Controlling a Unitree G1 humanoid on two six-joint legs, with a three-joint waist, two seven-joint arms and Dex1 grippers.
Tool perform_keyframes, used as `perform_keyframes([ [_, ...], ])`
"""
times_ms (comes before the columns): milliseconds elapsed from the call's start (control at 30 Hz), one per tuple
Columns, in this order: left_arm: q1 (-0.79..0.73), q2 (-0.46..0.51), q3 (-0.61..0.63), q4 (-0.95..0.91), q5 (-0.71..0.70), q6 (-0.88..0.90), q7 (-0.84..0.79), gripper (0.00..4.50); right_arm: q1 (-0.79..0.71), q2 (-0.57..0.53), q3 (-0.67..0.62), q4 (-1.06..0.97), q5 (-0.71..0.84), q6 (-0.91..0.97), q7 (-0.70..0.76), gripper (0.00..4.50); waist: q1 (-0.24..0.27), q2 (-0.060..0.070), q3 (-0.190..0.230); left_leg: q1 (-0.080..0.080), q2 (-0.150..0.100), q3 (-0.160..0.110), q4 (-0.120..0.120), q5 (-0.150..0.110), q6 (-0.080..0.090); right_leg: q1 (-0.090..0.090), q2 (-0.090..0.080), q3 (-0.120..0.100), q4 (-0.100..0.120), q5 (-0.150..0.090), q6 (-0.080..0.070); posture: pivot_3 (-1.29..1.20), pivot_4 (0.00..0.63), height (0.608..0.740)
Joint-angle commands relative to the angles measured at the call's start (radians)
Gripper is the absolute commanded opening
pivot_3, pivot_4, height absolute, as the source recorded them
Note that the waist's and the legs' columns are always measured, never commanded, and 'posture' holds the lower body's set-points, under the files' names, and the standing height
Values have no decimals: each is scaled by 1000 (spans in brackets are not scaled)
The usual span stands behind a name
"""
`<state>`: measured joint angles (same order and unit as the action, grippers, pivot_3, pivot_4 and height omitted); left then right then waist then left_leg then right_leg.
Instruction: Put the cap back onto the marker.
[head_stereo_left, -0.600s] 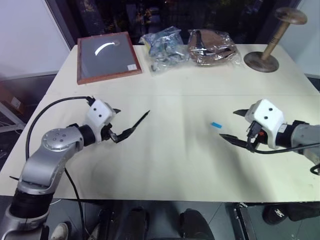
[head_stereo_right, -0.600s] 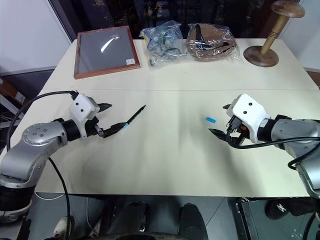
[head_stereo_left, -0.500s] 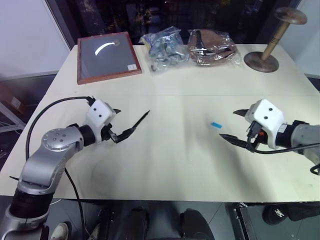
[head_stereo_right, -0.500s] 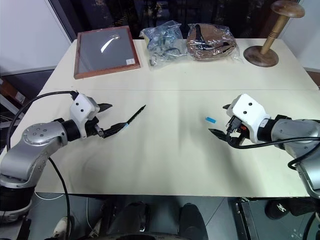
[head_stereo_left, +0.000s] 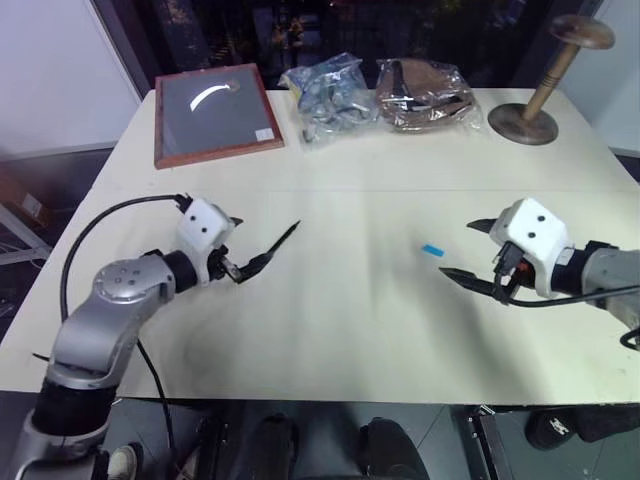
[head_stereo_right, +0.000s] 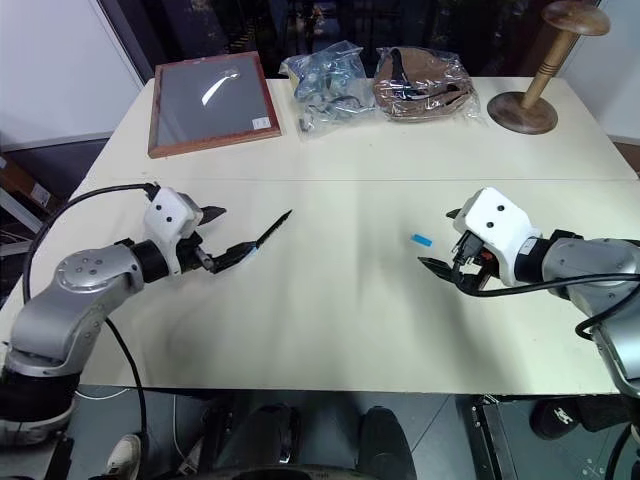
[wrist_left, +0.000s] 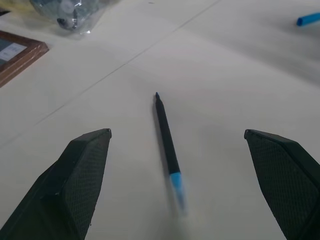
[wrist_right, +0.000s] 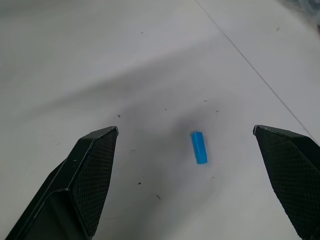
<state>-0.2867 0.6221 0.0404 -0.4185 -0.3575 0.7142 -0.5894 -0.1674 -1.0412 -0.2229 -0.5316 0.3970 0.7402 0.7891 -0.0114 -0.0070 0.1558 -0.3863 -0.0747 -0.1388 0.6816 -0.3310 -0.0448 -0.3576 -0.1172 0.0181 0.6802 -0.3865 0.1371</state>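
**A:** While both grippers are hovering over the table (head_stereo_left: 330, 350), where's the stuff actually sitting?

**B:** So the marker (head_stereo_right: 262, 236) is lying flat on the table's left half, roughly midway between the front and back edges, tip pointing off toward the back right. The left gripper (head_stereo_right: 221, 234) is hanging right at its blue tail end, fingers (wrist_left: 82, 175) spread wide on either side of it, not gripping anything.

**A:** And the cap (head_stereo_left: 432, 250)?

**B:** It's sitting by itself on the right half, well apart from the marker. The right gripper (head_stereo_left: 470, 250) is floating just beside it on the right-edge side, fingers (wrist_right: 92, 170) also splayed wide, nothing between them but bare table and the cap lying further out in front.

**A:** Anything else up there?

**B:** A framed picture (head_stereo_left: 212, 112) is lying near the back left corner, two plastic bags (head_stereo_left: 375, 88) along the back edge, and a wooden stand (head_stereo_left: 535, 100) by the back right corner.
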Motion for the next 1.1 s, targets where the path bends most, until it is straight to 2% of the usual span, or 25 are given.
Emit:
perform_keyframes([
  [33,-30,-31,-29,33,24,15,41,4471,-13,7,-22,-54,10,14,-18,4500,0,0,0,0,0,0,0,0,0,0,0,0,0,0,0,0,150,740],
  [367,-194,-100,-132,198,100,88,101,4471,26,50,-48,-154,28,91,-77,4500,0,0,0,-1,0,0,1,0,0,0,0,-1,1,0,0,0,150,740],
  [733,-197,-132,-171,325,156,70,106,4471,70,85,-78,-233,41,153,-127,4500,1,0,0,-1,-1,-1,1,0,0,0,0,-1,1,0,0,0,150,740],
  [1100,-172,-145,-186,351,172,65,89,4471,71,89,-78,-244,49,161,-147,4500,2,0,0,-1,-1,-1,2,0,0,0,0,-2,1,0,0,0,150,740],
])
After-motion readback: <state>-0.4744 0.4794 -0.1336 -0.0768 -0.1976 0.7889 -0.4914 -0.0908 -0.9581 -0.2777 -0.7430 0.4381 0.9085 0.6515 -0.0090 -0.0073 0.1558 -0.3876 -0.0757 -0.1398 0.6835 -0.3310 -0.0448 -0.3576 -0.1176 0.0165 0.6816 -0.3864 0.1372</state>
